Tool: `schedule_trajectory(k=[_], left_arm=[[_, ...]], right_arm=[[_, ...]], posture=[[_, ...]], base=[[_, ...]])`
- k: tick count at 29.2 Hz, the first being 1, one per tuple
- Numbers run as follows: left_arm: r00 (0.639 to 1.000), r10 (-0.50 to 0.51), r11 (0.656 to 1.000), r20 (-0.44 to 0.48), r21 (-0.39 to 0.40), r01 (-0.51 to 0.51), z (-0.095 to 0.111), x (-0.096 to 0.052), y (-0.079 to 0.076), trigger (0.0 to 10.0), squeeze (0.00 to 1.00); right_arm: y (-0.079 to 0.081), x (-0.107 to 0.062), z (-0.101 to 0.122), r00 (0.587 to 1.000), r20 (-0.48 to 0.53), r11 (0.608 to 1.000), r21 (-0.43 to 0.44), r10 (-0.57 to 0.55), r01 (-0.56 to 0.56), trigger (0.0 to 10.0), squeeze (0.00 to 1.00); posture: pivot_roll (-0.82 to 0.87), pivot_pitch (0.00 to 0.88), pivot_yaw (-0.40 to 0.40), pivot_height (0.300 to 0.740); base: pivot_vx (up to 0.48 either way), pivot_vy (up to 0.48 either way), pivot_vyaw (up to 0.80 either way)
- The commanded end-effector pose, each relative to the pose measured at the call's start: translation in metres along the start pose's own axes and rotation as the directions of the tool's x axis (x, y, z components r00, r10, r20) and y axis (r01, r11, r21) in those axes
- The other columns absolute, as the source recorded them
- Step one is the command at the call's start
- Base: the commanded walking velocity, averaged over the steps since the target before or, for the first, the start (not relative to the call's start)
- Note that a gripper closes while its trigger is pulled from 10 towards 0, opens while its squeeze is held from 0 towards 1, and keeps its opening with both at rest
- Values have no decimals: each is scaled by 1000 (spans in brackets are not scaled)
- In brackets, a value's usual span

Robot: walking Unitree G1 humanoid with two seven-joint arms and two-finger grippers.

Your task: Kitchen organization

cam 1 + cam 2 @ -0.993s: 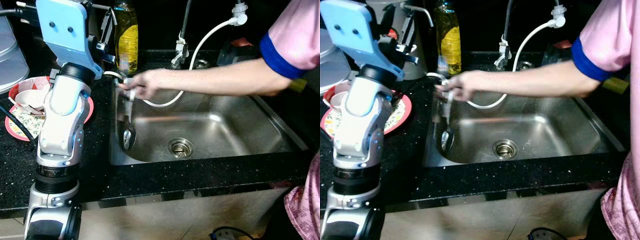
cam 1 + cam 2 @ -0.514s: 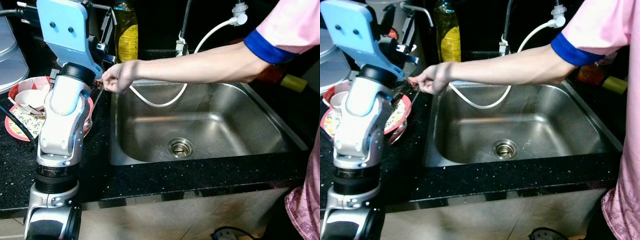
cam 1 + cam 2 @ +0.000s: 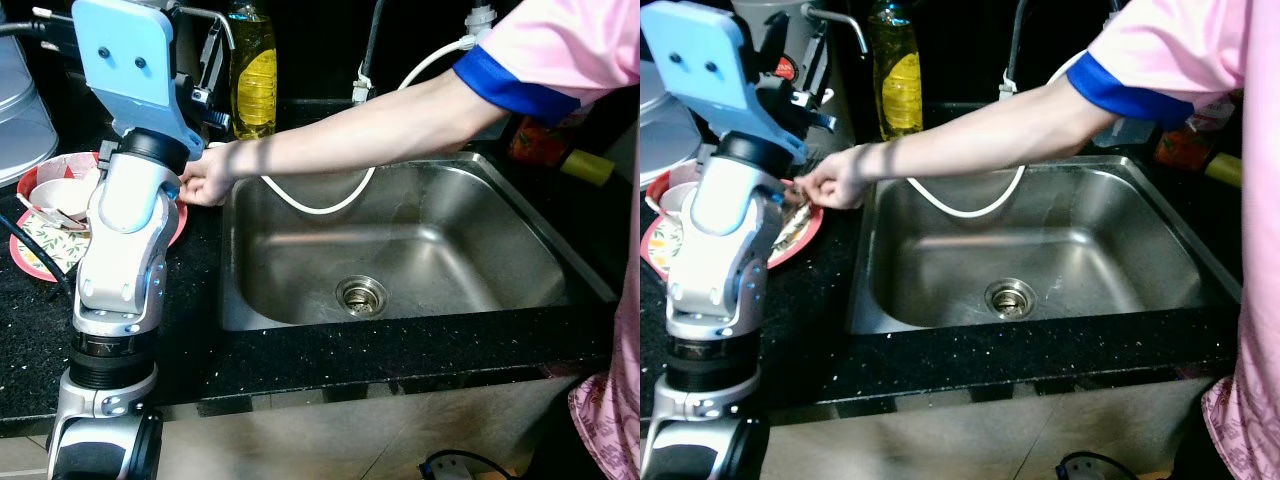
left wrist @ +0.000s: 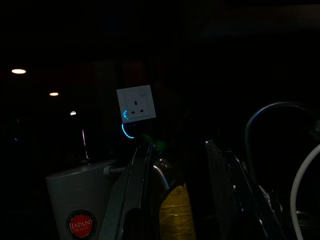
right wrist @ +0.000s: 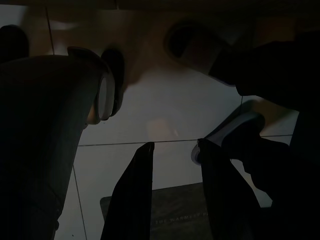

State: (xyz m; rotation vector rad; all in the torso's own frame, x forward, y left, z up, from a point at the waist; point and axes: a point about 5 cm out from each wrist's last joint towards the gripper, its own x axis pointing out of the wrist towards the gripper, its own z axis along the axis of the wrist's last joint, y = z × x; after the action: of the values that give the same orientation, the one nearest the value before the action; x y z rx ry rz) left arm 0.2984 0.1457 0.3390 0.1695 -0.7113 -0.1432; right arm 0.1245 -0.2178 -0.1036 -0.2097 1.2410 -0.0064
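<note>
A person's hand (image 3: 205, 182) reaches across the steel sink (image 3: 500, 250) and rests at the edge of a red patterned plate (image 3: 40, 250) on the black counter. A metal spoon (image 3: 792, 226) lies on that plate by the hand. A small bowl (image 3: 58, 195) also sits on the plate. My left arm is raised over the plate, and its gripper (image 4: 177, 145) is open and holds nothing, pointing toward a yellow soap bottle (image 3: 252, 75) and a white kettle (image 4: 80, 200). My right gripper (image 5: 175, 145) hangs open above a tiled floor.
A white hose (image 3: 320, 205) loops from the tap into the sink basin above the drain (image 3: 360, 293). White dishware (image 3: 20, 110) stands at the far left. A red item (image 3: 535, 140) and a yellow sponge (image 3: 590, 165) lie right of the sink. A shoe (image 5: 230, 132) is on the floor.
The person's hand lifted the spoon out of the sink and carried it left onto the red plate. My arms have not moved.
</note>
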Motion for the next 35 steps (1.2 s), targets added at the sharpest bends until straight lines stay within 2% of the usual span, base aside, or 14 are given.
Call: schedule_trajectory(k=[1,17,26,35], left_arm=[[1000,-3,1000,-6,7,3,-1,0,-2,10000,0],[1000,-12,1000,-6,-1,12,-2,1,-4,10000,0],[1000,-5,1000,-9,0,5,-3,0,-4,10000,0],[1000,-8,1000,-9,0,8,-3,1,-4,10000,0]], right_arm=[[1,0,-3,1000,-3,1000,-8,3,-3,10000,0],[3,0,-9,1000,-14,1000,1,2,-2,10000,0],[-2,0,-6,1000,-8,1000,-2,-7,7,10000,0],[2,0,-7,1000,-10,1000,1,-1,1,10000,0]], posture=[[227,0,-39,740],[219,0,-32,740],[219,0,-36,740],[216,0,-31,740]], base=[[0,0,0],[0,0,0],[0,0,0],[0,0,0]])
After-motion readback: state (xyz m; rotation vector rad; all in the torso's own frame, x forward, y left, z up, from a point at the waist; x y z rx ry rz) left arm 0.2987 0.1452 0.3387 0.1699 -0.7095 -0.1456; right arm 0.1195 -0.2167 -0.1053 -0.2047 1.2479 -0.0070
